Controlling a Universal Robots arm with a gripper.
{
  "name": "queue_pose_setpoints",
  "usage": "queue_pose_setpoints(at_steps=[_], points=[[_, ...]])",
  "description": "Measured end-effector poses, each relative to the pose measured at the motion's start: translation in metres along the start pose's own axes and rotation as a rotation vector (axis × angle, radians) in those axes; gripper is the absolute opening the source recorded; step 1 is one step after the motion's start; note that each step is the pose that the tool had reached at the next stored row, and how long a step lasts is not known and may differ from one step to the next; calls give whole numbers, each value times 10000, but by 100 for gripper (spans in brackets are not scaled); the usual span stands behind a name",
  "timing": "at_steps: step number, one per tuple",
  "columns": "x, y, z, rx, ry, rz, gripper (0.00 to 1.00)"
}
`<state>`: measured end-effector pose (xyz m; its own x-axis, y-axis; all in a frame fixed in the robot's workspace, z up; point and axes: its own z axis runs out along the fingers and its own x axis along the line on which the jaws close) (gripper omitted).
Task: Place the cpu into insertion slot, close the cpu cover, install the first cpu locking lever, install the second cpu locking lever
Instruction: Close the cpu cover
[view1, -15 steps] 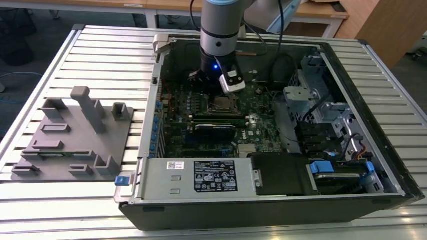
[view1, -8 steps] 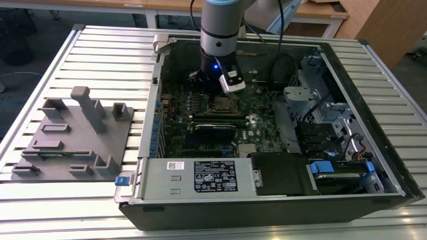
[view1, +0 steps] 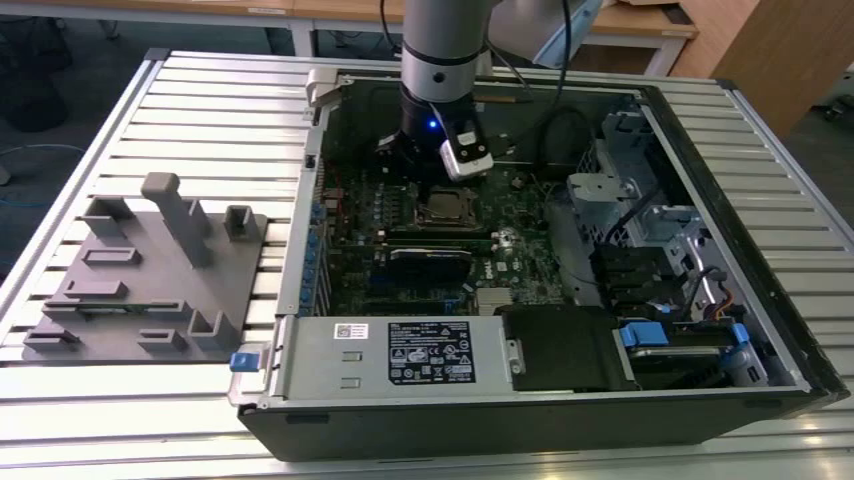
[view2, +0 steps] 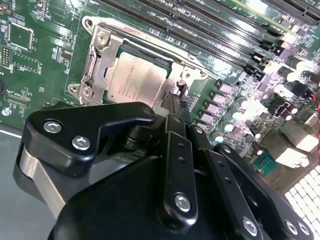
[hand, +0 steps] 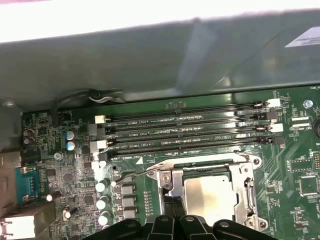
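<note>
The cpu (view2: 135, 77) lies flat in the insertion slot (view1: 445, 208), its pale metal top showing through the window of the cpu cover (view2: 99, 64), which lies down over it. In the first wrist view the cpu (hand: 210, 195) sits inside the cover frame (hand: 171, 181). One thin wire lever (hand: 131, 175) sticks out sideways from the socket's corner, and another lever (view2: 145, 37) runs along the socket's right edge in that view. My gripper (view2: 176, 100) is shut, its black fingertips (hand: 169, 207) at the socket's edge beside the cpu.
Long black memory slots (hand: 190, 132) run beside the socket. The open computer case (view1: 747, 130) walls the board in, with a grey power supply box (view1: 400, 352) at its near side and drive bays (view1: 627, 200) at the exterior view's right. A grey fixture (view1: 147, 270) sits outside.
</note>
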<state>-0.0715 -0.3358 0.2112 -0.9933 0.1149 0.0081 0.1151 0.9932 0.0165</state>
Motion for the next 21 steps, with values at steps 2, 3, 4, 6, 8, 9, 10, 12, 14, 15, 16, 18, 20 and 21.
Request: queue_pose_setpoints(at_steps=[2, 3, 4, 6, 8, 9, 10, 12, 14, 15, 16, 18, 20, 21], points=[[0, 0, -1, -3, -2, 0, 10], [0, 0, -1, -6, -20, -1, 10], [0, 0, -2, -7, -58, -1, 10], [0, 0, 2, -29, -133, -3, 10], [-13, 2, 4, -35, -148, -4, 10], [-27, 3, 4, -35, -148, -3, 10], [-44, 5, 4, -36, -149, -2, 10], [-82, 10, 4, -35, -148, -3, 10], [-117, 13, 4, -35, -148, -3, 10], [-134, 15, 4, -35, -148, -2, 10], [-149, 17, 4, -35, -148, -3, 10], [-180, 21, 6, -36, -149, -3, 10], [-208, 24, 6, -35, -149, -3, 10], [-221, 25, 6, -36, -149, -2, 10]])
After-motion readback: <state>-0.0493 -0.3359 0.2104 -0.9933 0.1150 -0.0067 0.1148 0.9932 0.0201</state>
